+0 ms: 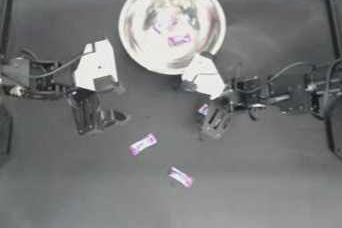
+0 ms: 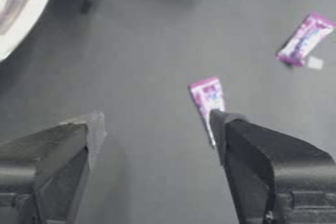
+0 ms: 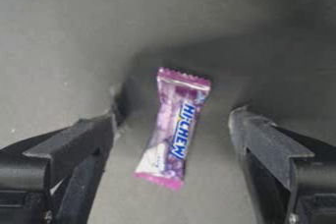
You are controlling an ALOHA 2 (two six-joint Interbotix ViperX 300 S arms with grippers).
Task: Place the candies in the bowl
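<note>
The shiny bowl (image 1: 133,47) stands at the back centre with two candies (image 1: 179,39) inside it. Just in front of the bowl, my right gripper (image 1: 208,115) is open over a third candy (image 1: 204,108). In the right wrist view that candy (image 3: 174,129) lies on the table between the spread jaws of the right gripper (image 3: 174,117), touching neither. My left gripper (image 1: 99,119) is open to the left of the bowl's front and holds nothing. Two more candies lie on the table, one (image 1: 143,143) nearer the left gripper and one (image 1: 180,177) farther front. In the left wrist view the left gripper (image 2: 157,120) has one candy (image 2: 207,95) close by a fingertip and another candy (image 2: 305,39) farther off.
The dark table (image 1: 280,182) has raised edges at the back and both sides. The bowl's rim (image 2: 23,19) shows in a corner of the left wrist view. Cables trail from both arms.
</note>
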